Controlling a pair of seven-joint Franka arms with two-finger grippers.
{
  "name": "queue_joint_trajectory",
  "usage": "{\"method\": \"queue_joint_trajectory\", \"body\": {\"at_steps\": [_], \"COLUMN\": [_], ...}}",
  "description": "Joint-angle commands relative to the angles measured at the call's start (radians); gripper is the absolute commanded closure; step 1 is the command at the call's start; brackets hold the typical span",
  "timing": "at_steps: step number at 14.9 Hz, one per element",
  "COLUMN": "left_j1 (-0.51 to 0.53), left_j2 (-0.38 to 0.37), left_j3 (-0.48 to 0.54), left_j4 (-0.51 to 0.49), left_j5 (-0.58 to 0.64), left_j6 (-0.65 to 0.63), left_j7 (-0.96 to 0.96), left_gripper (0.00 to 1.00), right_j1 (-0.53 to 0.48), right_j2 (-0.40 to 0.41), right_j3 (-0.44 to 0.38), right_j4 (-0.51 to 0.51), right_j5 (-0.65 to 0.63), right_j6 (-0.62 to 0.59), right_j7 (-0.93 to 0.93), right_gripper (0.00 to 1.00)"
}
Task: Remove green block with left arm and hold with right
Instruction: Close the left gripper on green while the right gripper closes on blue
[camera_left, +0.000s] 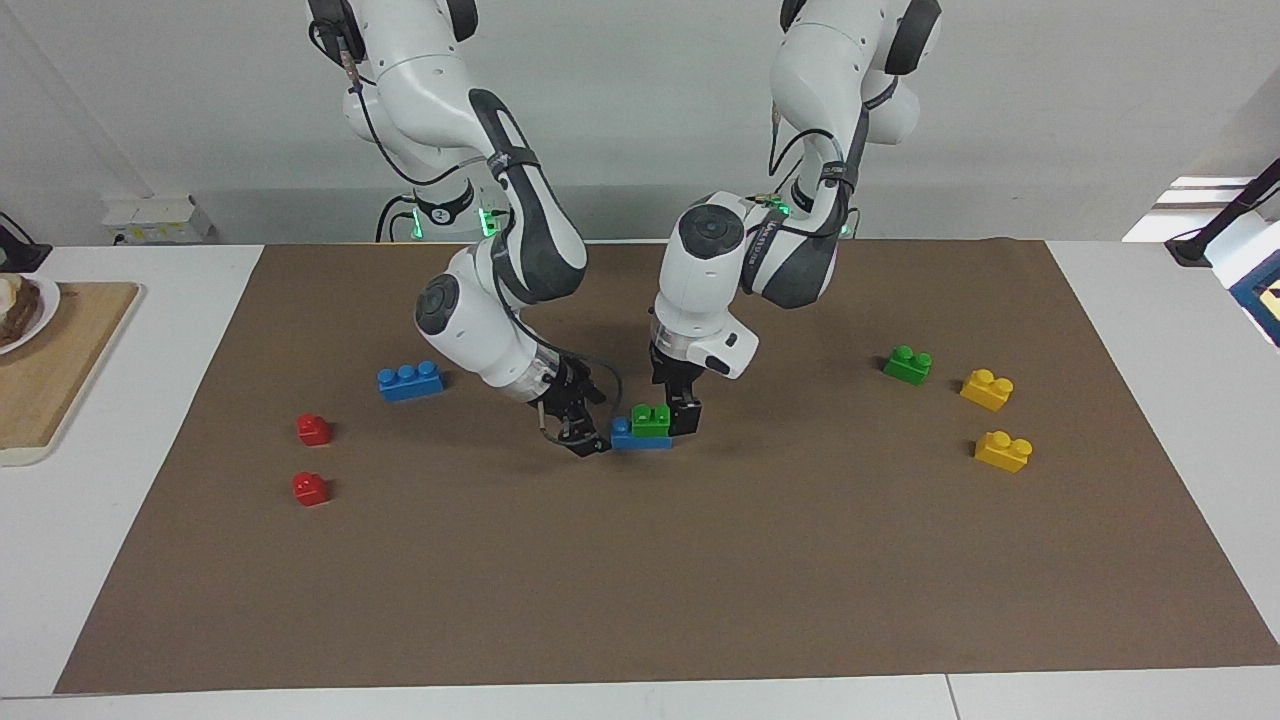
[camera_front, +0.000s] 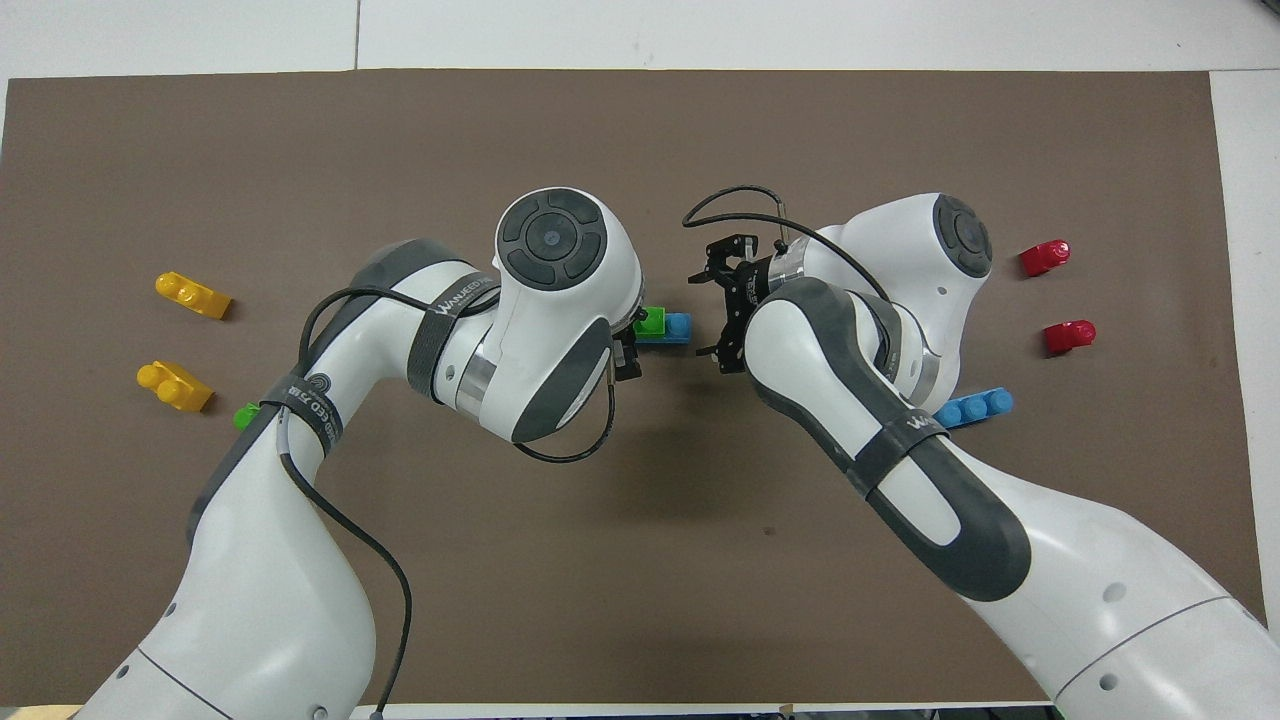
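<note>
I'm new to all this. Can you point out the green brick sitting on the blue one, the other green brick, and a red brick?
stacked green brick (camera_left: 651, 421), facing view, its front face
loose green brick (camera_left: 908, 365), facing view, its top
red brick (camera_left: 313, 430), facing view, its middle

Brown mat (camera_left: 640, 580), white table (camera_left: 1180, 330)

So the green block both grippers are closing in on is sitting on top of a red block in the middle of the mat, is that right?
Not quite. The green block sits on a blue block, not a red one; the facing view shows it. The rest holds: the stack is mid-mat, with the left gripper at one end and the right gripper at the other.
</note>
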Motion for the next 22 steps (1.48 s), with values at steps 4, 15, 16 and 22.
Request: {"method": "queue_joint_trajectory", "body": {"at_steps": [4,15,16,22], "left_j1": [-0.024,-0.036,-0.036,-0.038], "left_j2": [0.028,0.027,0.027,0.025], "left_j3": [0.016,0.016,0.016,0.018], "left_j4": [0.003,-0.041,-0.047,-0.058], "left_j5": [0.041,0.045,0.045,0.047], "left_j6": [0.039,0.076,0.082,0.083], "left_j7": [-0.058,-0.081,-0.081,-0.081], "left_gripper": [0.0,0.0,0.0,0.0], "right_j1": [0.038,0.045,0.045,0.063], "right_j2": [0.048,0.075,0.075,0.077], "right_j3": [-0.001,-0.001,0.001,-0.001], "right_j4": [-0.005,-0.019,-0.019,-0.017], "right_j5": [0.036,0.09,0.09,0.09], "right_j6": [0.093,0.151,0.151,0.177], "right_j7": [0.006,0.0,0.0,-0.01], "right_gripper": [0.05,0.43,0.51,1.0]}}
